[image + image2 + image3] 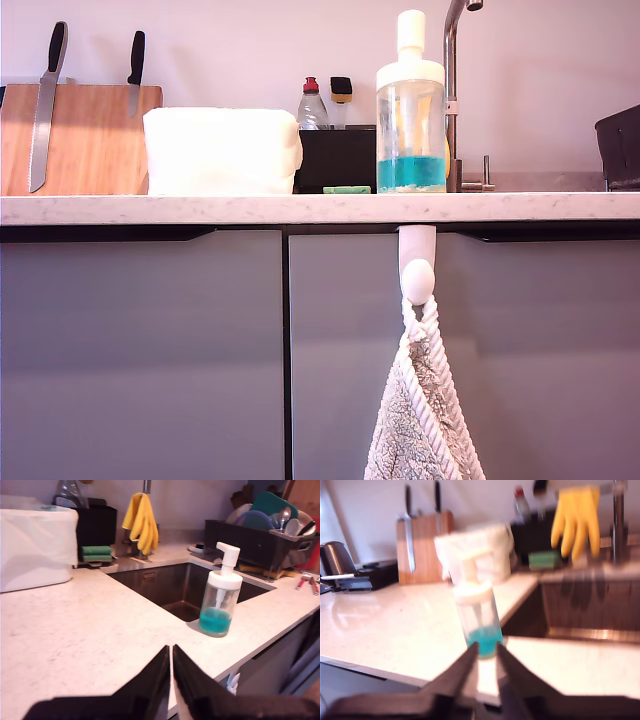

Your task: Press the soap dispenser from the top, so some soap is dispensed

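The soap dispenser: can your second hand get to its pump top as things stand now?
Probably yes. In the second wrist view, my second hand points straight at the soap dispenser, with only bare counter between. Its pump top is uncovered, though the hand sits lower.

The pale speckled countertop [200,208] carries the soap dispenser [411,110], a white container [222,150] and a green sponge [347,189].

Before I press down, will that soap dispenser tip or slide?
The soap dispenser is tall, narrow and only about a third full, so probably light and tippy. An off-centre push on the pump top could topple it; the smooth counter may let it slide.
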